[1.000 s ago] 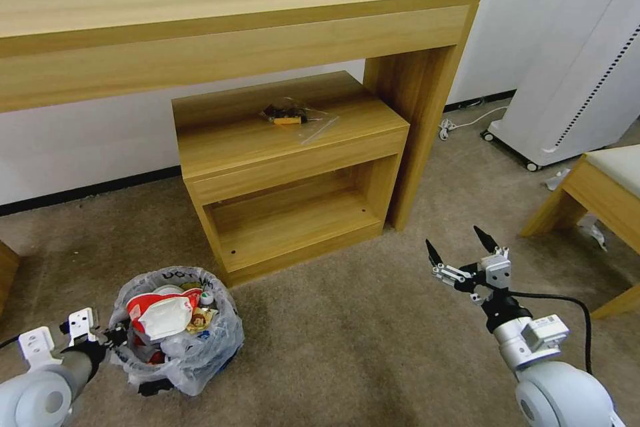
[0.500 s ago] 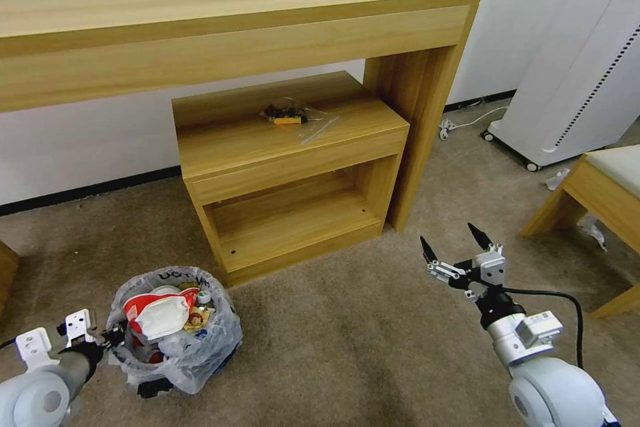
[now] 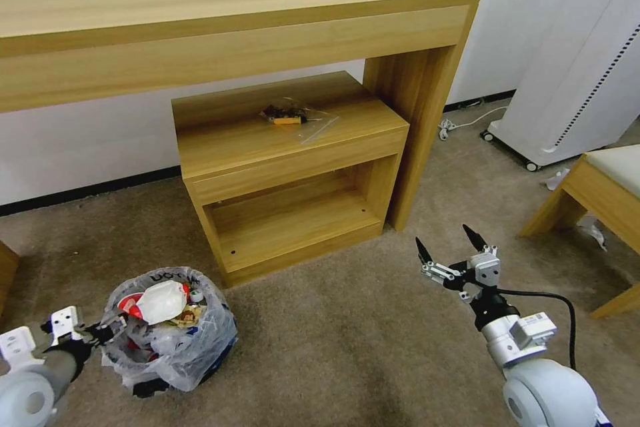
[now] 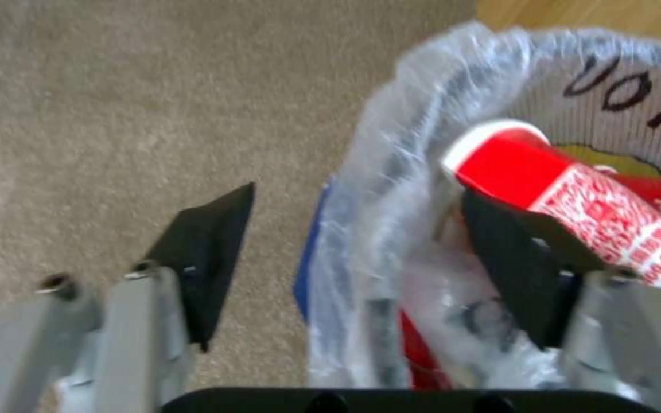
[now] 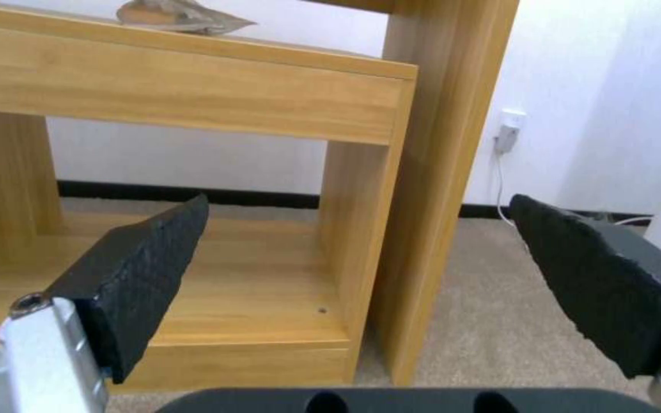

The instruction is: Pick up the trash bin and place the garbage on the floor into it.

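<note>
Trash bin (image 3: 167, 333) on the beige carpet floor (image 3: 347, 340), full of litter. Left claw (image 4: 346, 269) spread, straddling the bin's bagged rim, one finger inside, one outside. Right claw (image 3: 452, 251) spread, empty, above the carpet.

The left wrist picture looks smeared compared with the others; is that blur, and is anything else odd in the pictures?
Left wrist view: yes, the trash bin and its red wrapper are smeared. Head view: sharp, but the long desk's edges bow, as through a wide lens. Right wrist view: the small cabinet is fairly crisp, evenly lit.
</note>
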